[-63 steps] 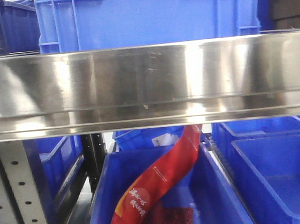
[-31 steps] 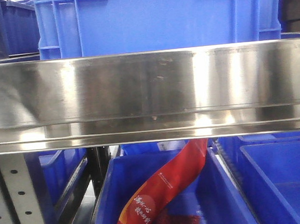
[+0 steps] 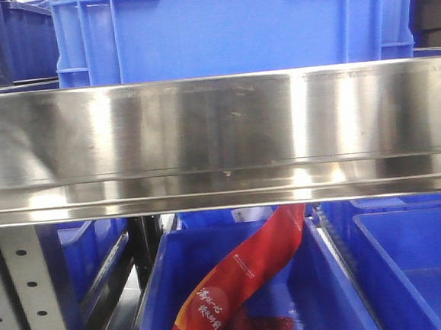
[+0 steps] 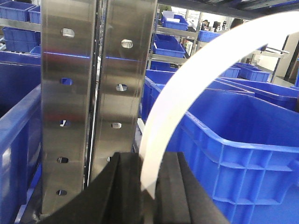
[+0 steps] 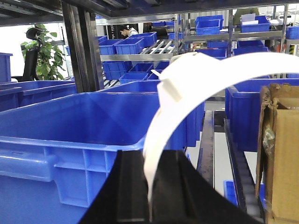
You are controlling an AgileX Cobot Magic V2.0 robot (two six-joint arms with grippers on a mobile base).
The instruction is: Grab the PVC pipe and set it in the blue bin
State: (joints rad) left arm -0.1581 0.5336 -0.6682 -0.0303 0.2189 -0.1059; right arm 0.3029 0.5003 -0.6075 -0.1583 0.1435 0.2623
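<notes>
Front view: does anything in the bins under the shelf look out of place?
Yes: a long red packet leans diagonally across the middle blue bin, its top hidden behind the steel shelf instead of lying flat.

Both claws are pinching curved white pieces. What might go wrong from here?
The right gripper pinches the pipe only near one end, so it may twist or slip before reaching the bin. The left gripper holds a pipe the same way, close to a steel post; swinging could snag it.
</notes>
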